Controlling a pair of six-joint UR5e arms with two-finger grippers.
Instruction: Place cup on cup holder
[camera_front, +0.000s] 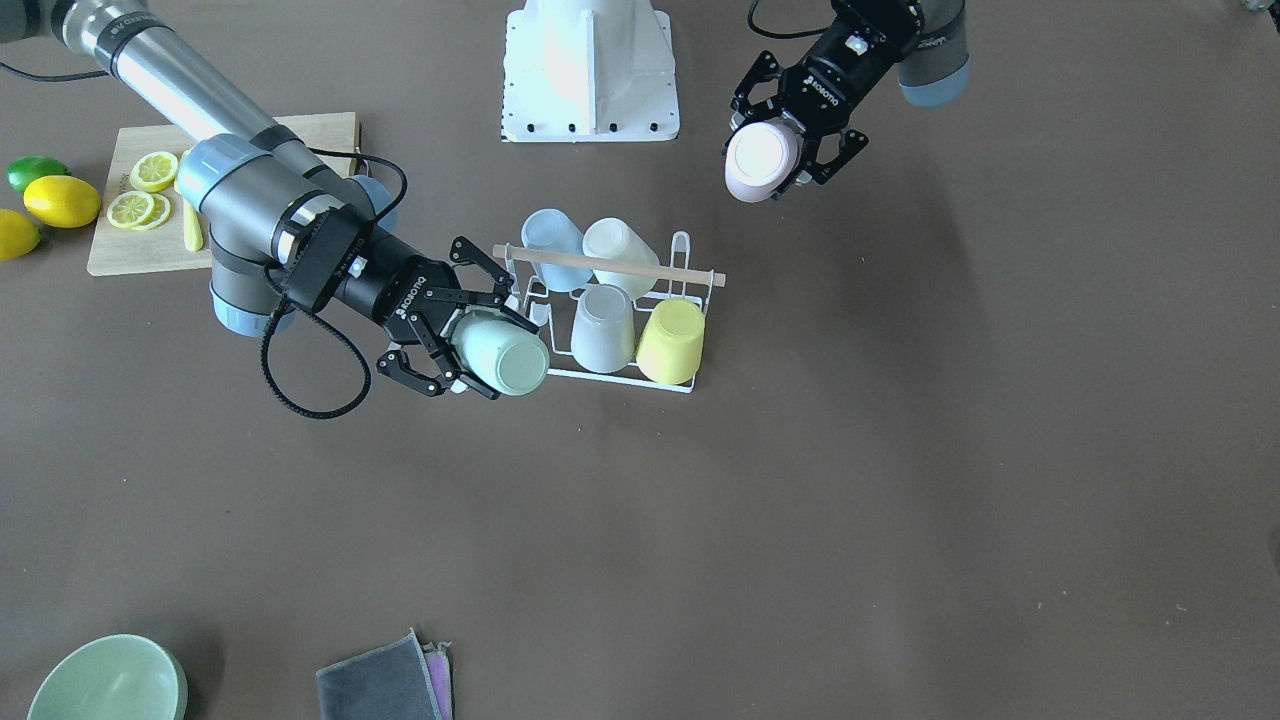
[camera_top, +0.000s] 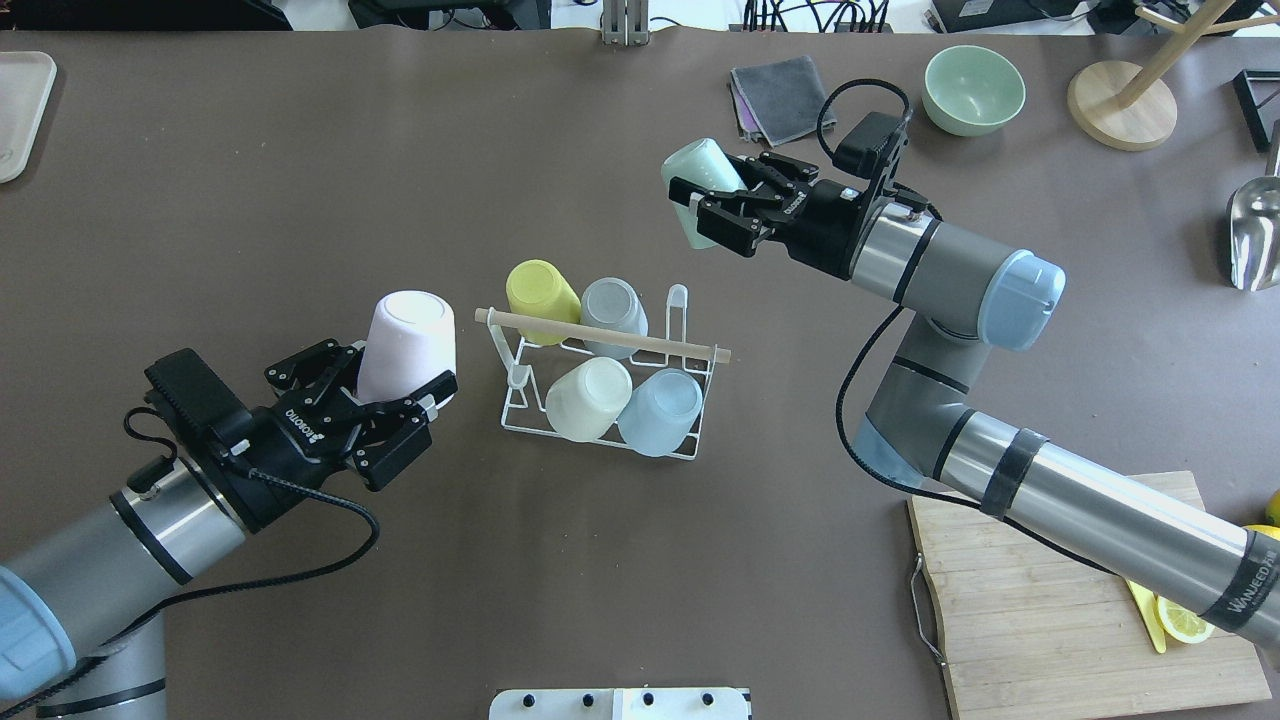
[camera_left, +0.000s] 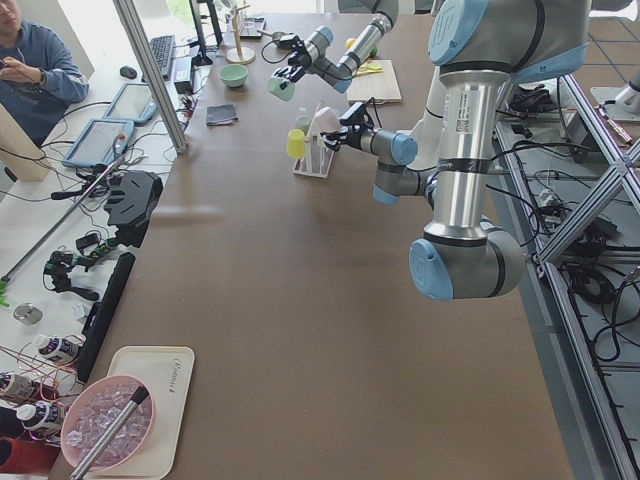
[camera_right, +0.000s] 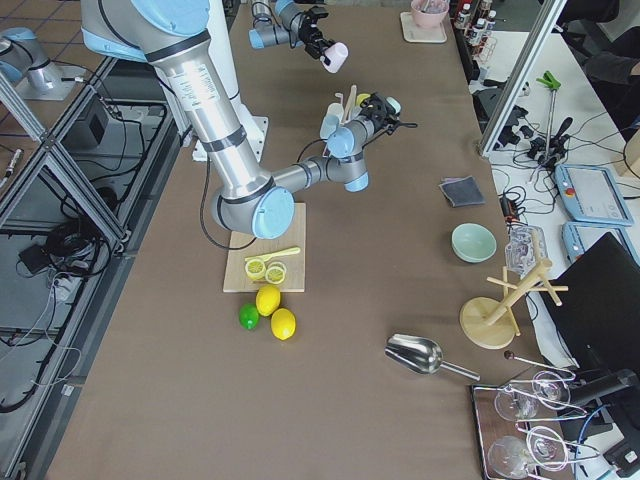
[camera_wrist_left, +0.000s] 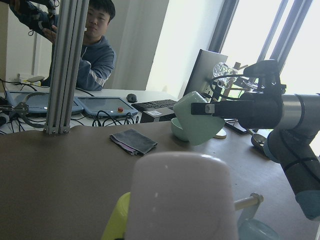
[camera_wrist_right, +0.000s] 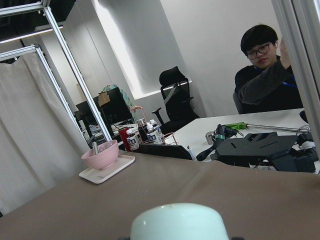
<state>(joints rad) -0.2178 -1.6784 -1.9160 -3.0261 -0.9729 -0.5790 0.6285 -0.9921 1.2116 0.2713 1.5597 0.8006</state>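
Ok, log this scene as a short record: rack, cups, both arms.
rack: white wire cup holder with wooden rod handle
cups on rack: four, bottoms up: yellow, grey, cream, light blue
left fingers: shut on pale pink cup, held off the table beside the rack
right fingers: shut on mint green cup, held in the air
task state: both held cups not yet on the rack

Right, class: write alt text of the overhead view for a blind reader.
Two robot arms each hold a cup over a table: the left end effector a pink cup, the right end effector a mint cup. Between them, a white cup holder carries four inverted cups.
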